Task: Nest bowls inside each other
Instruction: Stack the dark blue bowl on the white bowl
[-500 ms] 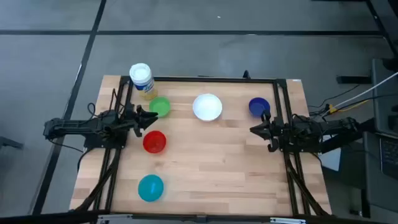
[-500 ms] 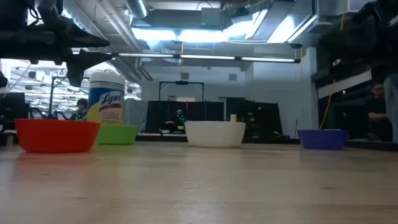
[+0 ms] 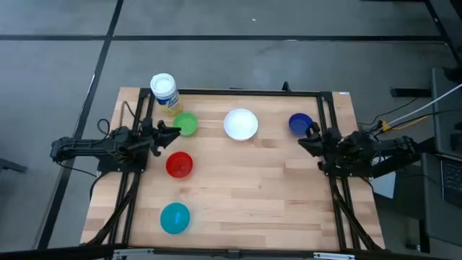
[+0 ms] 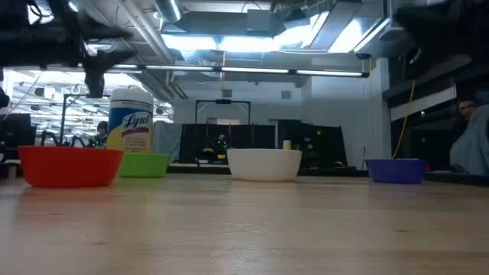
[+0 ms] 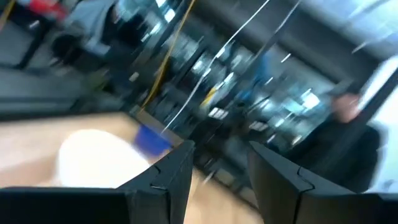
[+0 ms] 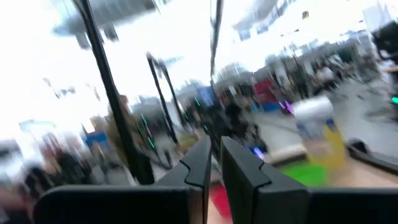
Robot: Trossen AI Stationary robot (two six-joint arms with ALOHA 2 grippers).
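Observation:
Five bowls sit upright on their bases on the wooden table. The green bowl (image 3: 186, 124), white bowl (image 3: 240, 124) and dark blue bowl (image 3: 300, 124) form a row near the far edge. The red bowl (image 3: 179, 165) is left of centre and the teal bowl (image 3: 175, 218) is near the front. My left gripper (image 3: 173, 133) hovers open beside the green bowl, above the table. Its wrist view shows the open fingers (image 5: 168, 180) with nothing between them. My right gripper (image 3: 306, 138) hovers shut just in front of the blue bowl, also holding nothing.
A white-lidded jar with a yellow label (image 3: 164, 91) stands at the far left corner, behind the green bowl. Dark frame rails (image 3: 328, 144) run along both sides of the table. Bare wood lies in the middle and front right.
My right gripper has swung toward the table's far edge, closer to the blue bowl. The bowls have not moved.

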